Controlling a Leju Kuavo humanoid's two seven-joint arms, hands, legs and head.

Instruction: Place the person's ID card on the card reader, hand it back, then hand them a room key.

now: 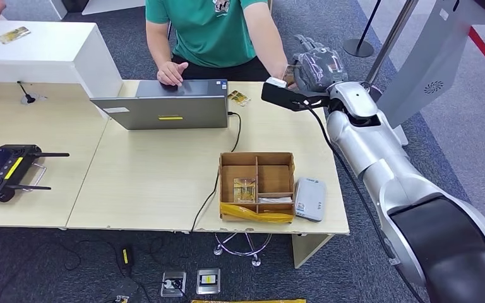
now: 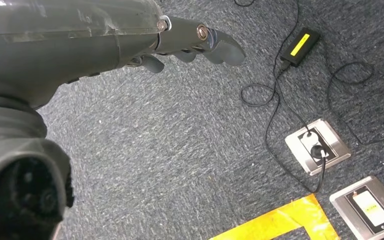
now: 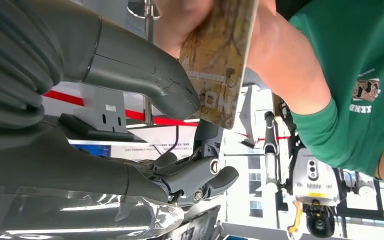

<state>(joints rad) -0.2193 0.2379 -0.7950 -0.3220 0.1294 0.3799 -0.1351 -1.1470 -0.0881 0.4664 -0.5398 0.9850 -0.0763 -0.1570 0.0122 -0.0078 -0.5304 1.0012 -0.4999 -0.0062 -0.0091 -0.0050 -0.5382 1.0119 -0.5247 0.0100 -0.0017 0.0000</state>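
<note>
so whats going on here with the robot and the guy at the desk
The robot's right hand is stretched out across the far corner of the table toward a person in a green shirt. In the right wrist view a patterned card sits against the robot's thumb, with the person's hand on it too, so a handover is under way; which direction is unclear. The left hand hangs over the carpet, holding nothing. The card reader lies beside a cardboard box of cards.
</note>
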